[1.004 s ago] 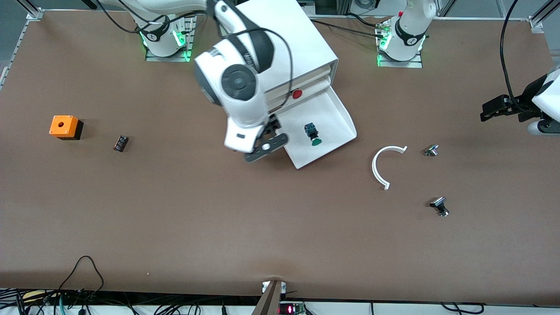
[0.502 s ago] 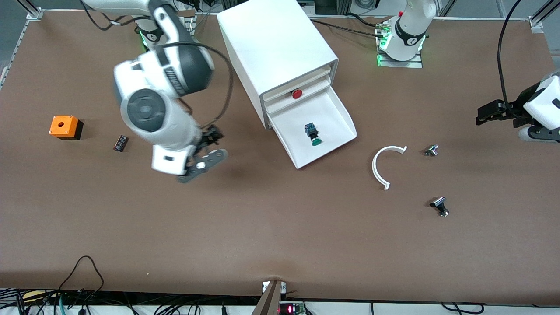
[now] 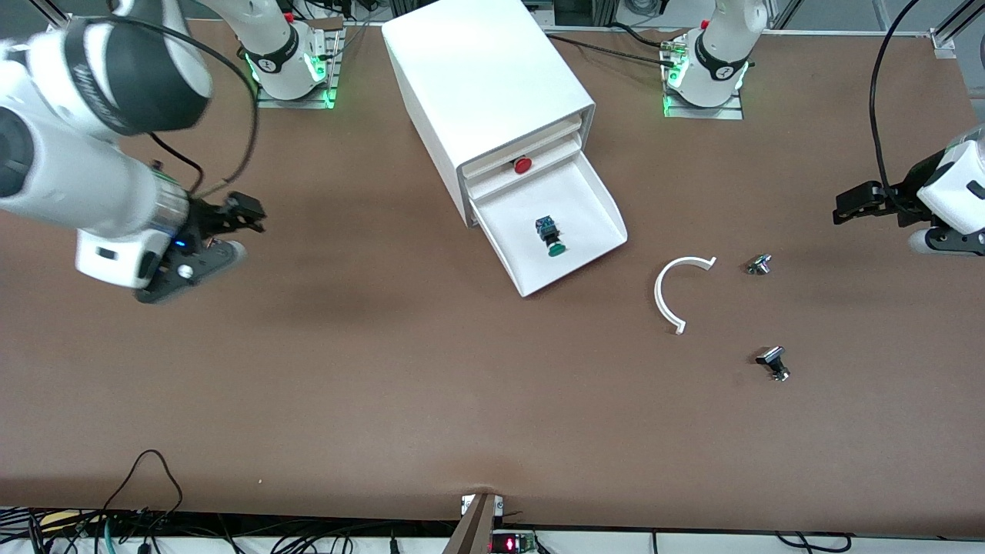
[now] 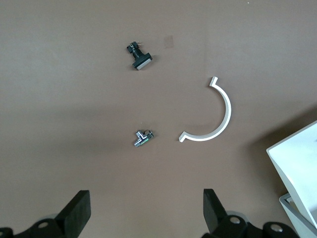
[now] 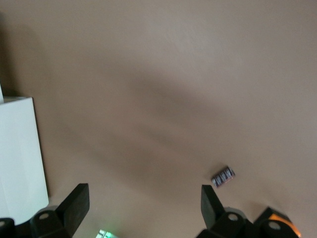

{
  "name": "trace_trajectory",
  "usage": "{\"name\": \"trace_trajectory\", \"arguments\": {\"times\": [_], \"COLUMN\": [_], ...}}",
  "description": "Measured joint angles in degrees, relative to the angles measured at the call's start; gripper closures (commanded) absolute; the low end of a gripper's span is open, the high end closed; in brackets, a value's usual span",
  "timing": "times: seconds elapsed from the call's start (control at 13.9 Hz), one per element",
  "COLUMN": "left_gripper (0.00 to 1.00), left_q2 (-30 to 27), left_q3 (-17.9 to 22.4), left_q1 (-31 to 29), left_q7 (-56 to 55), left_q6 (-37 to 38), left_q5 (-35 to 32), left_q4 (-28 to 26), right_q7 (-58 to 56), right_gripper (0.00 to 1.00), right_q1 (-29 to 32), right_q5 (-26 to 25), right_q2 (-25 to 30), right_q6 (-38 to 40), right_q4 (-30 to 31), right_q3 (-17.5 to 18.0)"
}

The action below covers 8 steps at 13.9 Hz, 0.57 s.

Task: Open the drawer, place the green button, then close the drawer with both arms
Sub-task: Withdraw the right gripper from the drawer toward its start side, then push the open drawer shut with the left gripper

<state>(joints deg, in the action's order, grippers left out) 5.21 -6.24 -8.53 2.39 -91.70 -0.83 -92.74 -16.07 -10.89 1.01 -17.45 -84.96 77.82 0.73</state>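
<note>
The white cabinet (image 3: pixel 492 85) stands mid-table with its bottom drawer (image 3: pixel 592 208) pulled out toward the front camera. The green-capped button (image 3: pixel 549 235) lies on its side inside that drawer. My right gripper (image 3: pixel 235 223) hangs open and empty over bare table toward the right arm's end, well away from the cabinet. In the right wrist view its fingers (image 5: pixel 77 201) stand wide apart over bare table. My left gripper (image 3: pixel 846 204) waits open over the left arm's end of the table. The left gripper (image 4: pixel 146 210) holds nothing; a drawer corner (image 4: pixel 297 158) shows there.
A white curved piece (image 3: pixel 666 312) lies beside the drawer toward the left arm's end, with two small silver-black parts (image 3: pixel 759 264) (image 3: pixel 773 362) near it. Under the right gripper sit a small striped part (image 5: pixel 223 176) and the orange box (image 5: pixel 280 223).
My right arm has swung from beside the open drawer out to its own end of the table, gripper open throughout. The left arm barely shifted. The button stayed in the drawer.
</note>
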Motion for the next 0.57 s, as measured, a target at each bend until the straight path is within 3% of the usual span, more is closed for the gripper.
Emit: {"name": "trace_trajectory", "arguments": {"times": [0.29,0.57], "left_gripper": [0.0,0.0], "left_q2": [2.7,5.9], "left_q3": [-1.0,-1.5], "left_q1": [0.7,2.8], "left_q7": [-8.7,-17.1], "left_q6": [-1.4,-4.3], "left_q5": [2.1,4.5], "left_q4": [-0.1,-0.1], "right_q7": [-0.1,-0.1], "right_gripper": [0.0,0.0], "right_q1": [4.3,5.3], "right_q5": [-0.1,-0.1], "right_q2": [6.0,8.6], "right_q6": [-0.5,-1.0], "right_q4": [6.5,8.8], "right_q3": [-0.3,-3.1]}}
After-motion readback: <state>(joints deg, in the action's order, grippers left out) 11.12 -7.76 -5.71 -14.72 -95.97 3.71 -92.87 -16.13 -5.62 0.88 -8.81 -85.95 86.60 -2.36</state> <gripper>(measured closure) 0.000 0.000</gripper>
